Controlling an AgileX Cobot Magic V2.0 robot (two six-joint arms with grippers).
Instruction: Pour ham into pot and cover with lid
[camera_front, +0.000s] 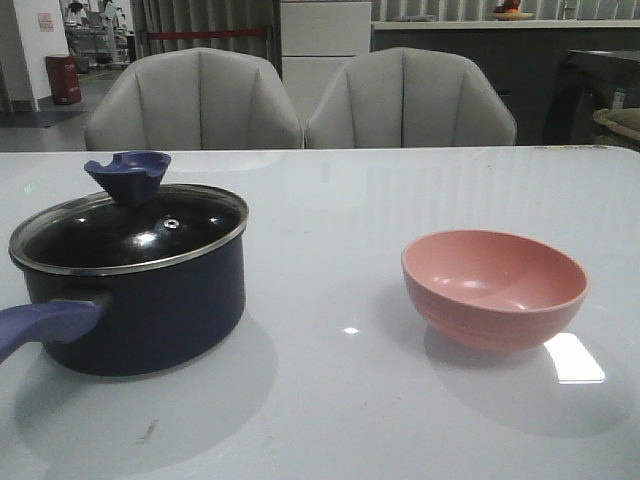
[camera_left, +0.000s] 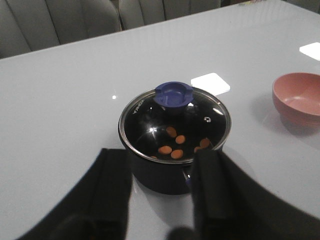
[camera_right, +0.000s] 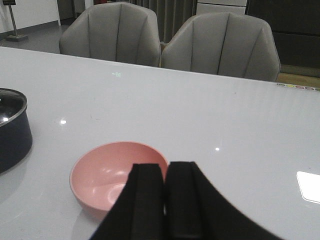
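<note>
Sitting at nine o'clock on the tabletop (camera_front: 330, 200), the pot (camera_front: 140, 300) holds ham (camera_left: 172, 145) under its lid (camera_front: 130, 235); left tool (camera_left: 162, 192) spread, right tool (camera_right: 165, 200) pressed together, gripping nothing

Bright, even overhead light; bright rectangular glare patches lie on the glossy table (camera_front: 330, 420), and soft shadows ring the pot (camera_front: 140, 310) and pink bowl (camera_front: 495, 288). Highlights speckle the lid (camera_left: 175, 122). Wrist-view fingers (camera_right: 150, 205) appear blurred, black, featureless.

One pot (camera_front: 140, 305), one lid (camera_front: 128, 233) on it, one pink bowl (camera_front: 494, 288), two grey chairs (camera_front: 193, 100) beyond, about six ham slices (camera_left: 176, 153) showing through the glass.
</note>
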